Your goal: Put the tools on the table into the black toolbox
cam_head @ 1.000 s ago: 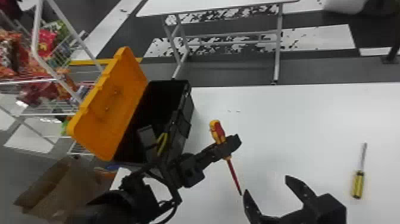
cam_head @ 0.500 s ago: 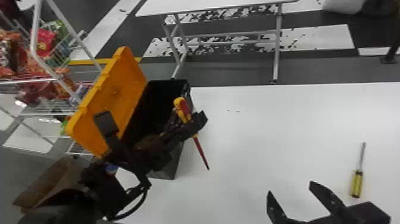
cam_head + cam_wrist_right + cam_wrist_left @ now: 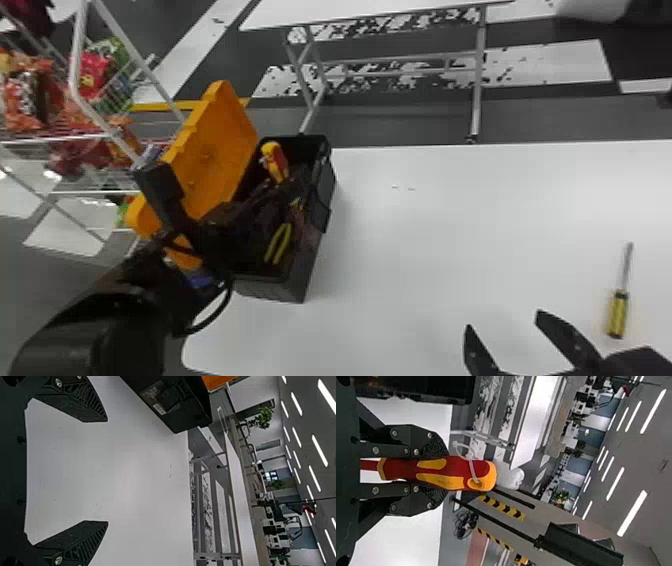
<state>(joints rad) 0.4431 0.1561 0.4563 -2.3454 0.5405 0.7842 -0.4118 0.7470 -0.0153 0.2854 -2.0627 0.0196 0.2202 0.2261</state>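
In the head view my left gripper (image 3: pixel 285 187) is over the black toolbox (image 3: pixel 295 292), shut on the red-and-yellow screwdriver (image 3: pixel 276 162), whose handle sticks up above the fingers. The left wrist view has the gripper (image 3: pixel 435 471) clamped around the handle of that screwdriver (image 3: pixel 455 471). A tool with yellow handles (image 3: pixel 278 244) lies inside the box. At the table's right rests a yellow screwdriver (image 3: pixel 618 312). My right gripper (image 3: pixel 505 325) stands open left of it, near the bottom edge; its wrist view has the gripper (image 3: pixel 99 471) with nothing between the fingers.
The toolbox's orange lid (image 3: pixel 215 145) stands raised on the left side. Beyond it is a wire rack (image 3: pixel 100 135) with snack bags. The white table (image 3: pixel 425 225) extends right from the box, and another table (image 3: pixel 350 12) stands behind.
My left gripper has carried the red-and-yellow screwdriver leftward from above the table to over the toolbox. The right gripper has moved right and toward the bottom edge, staying open.
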